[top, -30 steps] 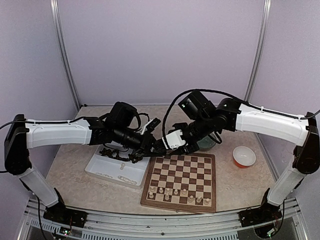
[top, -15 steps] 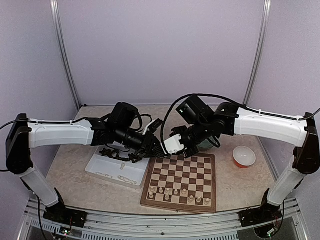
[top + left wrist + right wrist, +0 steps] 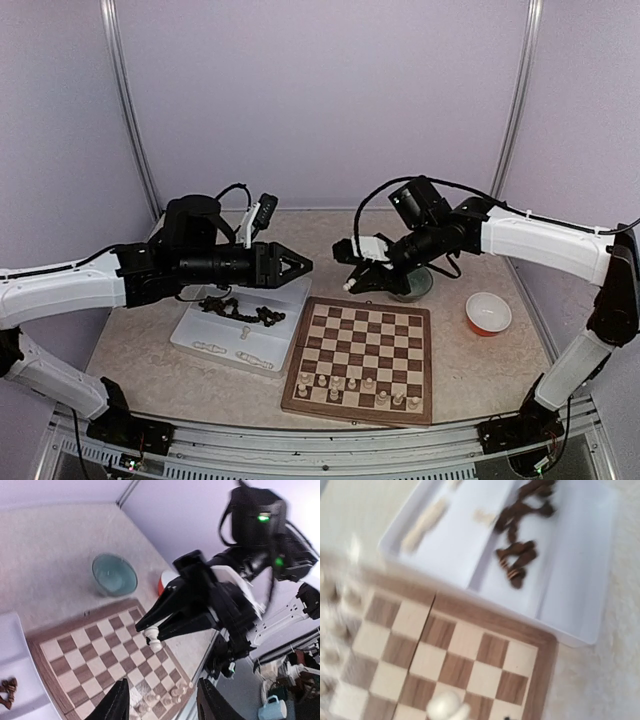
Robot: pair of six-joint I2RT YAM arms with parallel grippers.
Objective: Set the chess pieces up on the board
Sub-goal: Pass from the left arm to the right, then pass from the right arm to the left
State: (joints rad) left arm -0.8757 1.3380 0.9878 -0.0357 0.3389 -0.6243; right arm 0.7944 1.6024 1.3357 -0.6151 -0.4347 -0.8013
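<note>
Pale lavender walls (image 3: pixel 320 100) meet at two metal corner posts (image 3: pixel 128 110); a beige marbled tabletop (image 3: pixel 130 345) lies evenly lit.

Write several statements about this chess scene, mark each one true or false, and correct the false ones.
1. The right arm's jaws are shut on a cream-white piece. True.
2. The left arm's jaws grip a dark piece. False: they stand open and empty.
3. Dark pieces stand on the board. False: the dark pieces lie in the white tray; only cream-white pieces stand on the board, in its near rows.
4. A teal bowl sits beyond the board's far edge. True.
</note>
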